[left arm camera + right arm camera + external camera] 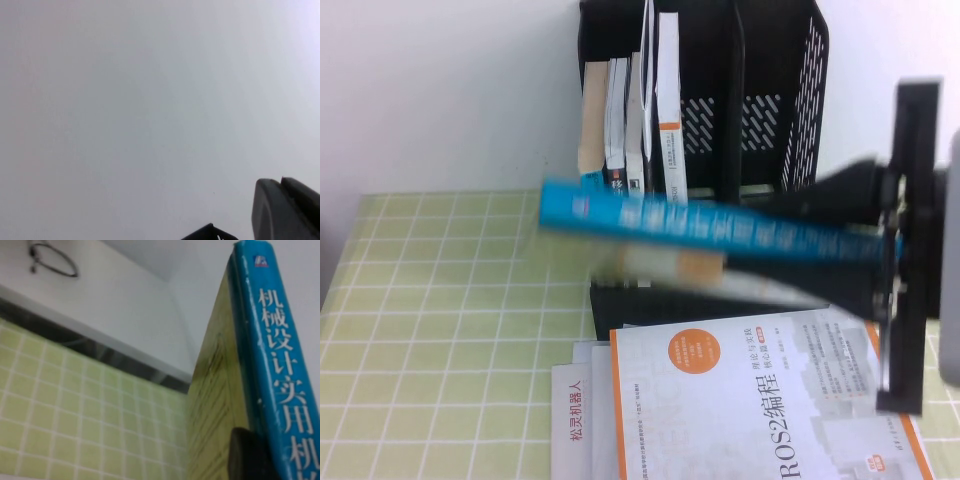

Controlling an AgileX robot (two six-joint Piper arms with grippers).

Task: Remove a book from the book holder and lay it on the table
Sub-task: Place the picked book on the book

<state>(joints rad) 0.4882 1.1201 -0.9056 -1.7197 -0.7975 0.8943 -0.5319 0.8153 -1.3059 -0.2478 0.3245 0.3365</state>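
Note:
The book (700,225) hangs level in the air in front of the book holder (800,80), its bright blue spine with white characters facing up. My right gripper (882,240) is shut on its right end, reaching in from the right. In the right wrist view, one dark finger (250,455) presses the pale green cover of the book (280,365) beside the spine. The table (440,320) with its green checked cloth lies below. My left gripper (286,212) is out of the high view and faces a blank white wall.
Several upright books (665,100) stay in the holder's left slots. A white ROS2 book with an orange edge (750,400) lies flat at the front of the table, with white sheets bearing red print (575,420) beside it. Open checked cloth lies to the left.

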